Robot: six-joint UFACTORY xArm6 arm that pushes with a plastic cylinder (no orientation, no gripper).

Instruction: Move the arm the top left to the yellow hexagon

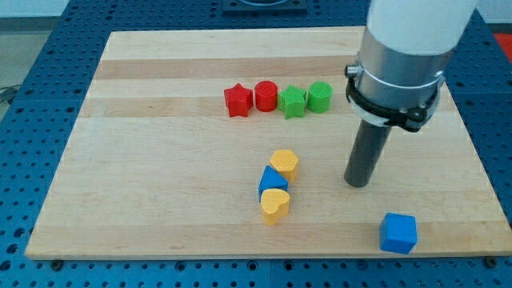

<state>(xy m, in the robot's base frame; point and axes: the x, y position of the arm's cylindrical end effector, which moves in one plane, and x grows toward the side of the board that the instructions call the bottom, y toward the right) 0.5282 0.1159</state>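
Observation:
The yellow hexagon (284,163) lies on the wooden board (160,160) a little below the middle. A blue block (272,181) touches it at its lower left, and a yellow heart (274,206) sits just below that. My tip (357,183) rests on the board to the right of the yellow hexagon, about a rod's length of bare wood away, touching no block. The rod hangs from the arm's large grey and white body at the view's top right.
A row of a red star (238,101), a red cylinder (266,96), a green star (293,102) and a green cylinder (319,96) lies above the hexagon. A blue cube (398,233) sits near the board's bottom edge, below right of my tip.

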